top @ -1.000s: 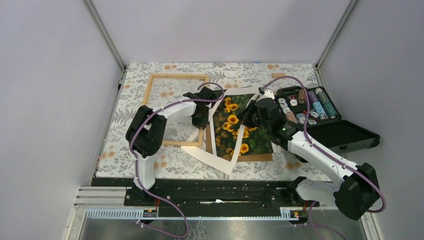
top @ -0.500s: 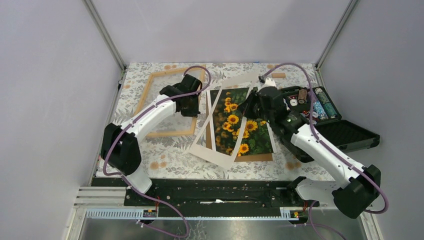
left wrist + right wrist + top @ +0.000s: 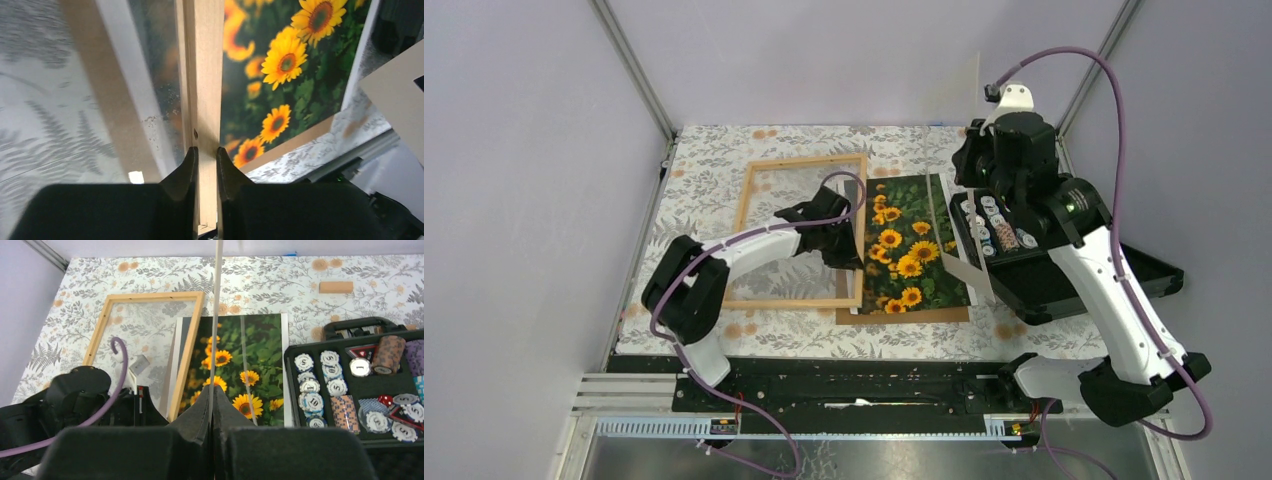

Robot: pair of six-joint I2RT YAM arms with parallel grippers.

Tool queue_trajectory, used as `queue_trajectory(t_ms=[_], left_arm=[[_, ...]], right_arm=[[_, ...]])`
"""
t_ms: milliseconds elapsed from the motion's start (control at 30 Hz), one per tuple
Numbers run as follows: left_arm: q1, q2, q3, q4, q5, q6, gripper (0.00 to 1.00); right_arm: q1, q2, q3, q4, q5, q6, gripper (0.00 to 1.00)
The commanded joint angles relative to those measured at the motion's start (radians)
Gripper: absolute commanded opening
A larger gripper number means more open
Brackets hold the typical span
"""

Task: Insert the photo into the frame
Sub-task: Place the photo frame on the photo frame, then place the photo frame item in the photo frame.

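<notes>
while one photo (image 3: 909, 245) lies flat, left gripper (image 3: 205, 155) clamps one frame (image 3: 809, 160), right gripper (image 3: 212, 390) pinches one mat (image 3: 967, 272)

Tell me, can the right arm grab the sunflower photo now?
Probably not: the right gripper is shut on the white mat, held up high. The photo lies mostly uncovered, so nothing else blocks it.

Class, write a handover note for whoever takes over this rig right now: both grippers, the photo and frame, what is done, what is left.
Left gripper: shut on the frame, at its right rail.
Right gripper: shut on the white mat, held up high.
Photo: flat on the brown backing board; the frame's right rail overlaps its left edge.
Done: mat is off the photo.
Left: get the photo into the frame.
</notes>
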Motion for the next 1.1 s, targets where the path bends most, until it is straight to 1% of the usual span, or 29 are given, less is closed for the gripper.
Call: queue_trajectory(t_ms=[0, 133, 233, 300, 367, 400, 467, 533, 600, 667, 767, 900, 1067], left_arm=[[-0.002, 0.017, -0.047, 0.219, 0.155, -0.088, 0.27], [0.003, -0.053, -0.038, 0.215, 0.176, -0.033, 0.55], [0.026, -0.151, -0.031, 0.174, 0.208, 0.020, 0.72], [0.065, -0.239, -0.034, 0.130, 0.224, 0.064, 0.78], [0.127, -0.347, -0.049, 0.120, 0.256, 0.104, 0.86], [0.151, -0.398, -0.055, 0.123, 0.282, 0.124, 0.91], [0.167, -0.471, -0.039, 0.119, 0.353, 0.174, 0.98], [0.165, -0.505, -0.008, 0.123, 0.426, 0.173, 0.99], [0.156, -0.512, 0.010, 0.179, 0.476, 0.107, 0.99], [0.120, -0.506, 0.013, 0.264, 0.481, 0.023, 0.99], [0.015, -0.452, 0.068, 0.333, 0.415, -0.037, 0.99], [-0.096, -0.366, 0.168, 0.322, 0.260, -0.058, 0.97], [-0.151, -0.269, 0.272, 0.227, 0.146, -0.061, 0.92]], right_arm=[[-0.012, 0.079, 0.107, -0.078, -0.078, -0.078, 0.00], [-0.011, 0.152, 0.174, -0.074, -0.168, -0.049, 0.00], [-0.011, 0.209, 0.223, -0.048, -0.285, -0.012, 0.00], [-0.011, 0.243, 0.236, -0.027, -0.349, 0.032, 0.00], [-0.011, 0.277, 0.239, -0.003, -0.397, 0.094, 0.00], [-0.010, 0.294, 0.240, 0.008, -0.408, 0.144, 0.00], [-0.012, 0.333, 0.243, 0.010, -0.374, 0.221, 0.00], [-0.011, 0.364, 0.243, 0.009, -0.346, 0.304, 0.00], [-0.010, 0.386, 0.239, 0.020, -0.343, 0.369, 0.00], [-0.004, 0.394, 0.240, 0.027, -0.327, 0.417, 0.00], [0.013, 0.391, 0.241, 0.050, -0.322, 0.432, 0.00], [0.016, 0.374, 0.229, 0.051, -0.301, 0.449, 0.00], [0.021, 0.351, 0.209, 0.054, -0.273, 0.459, 0.00]])
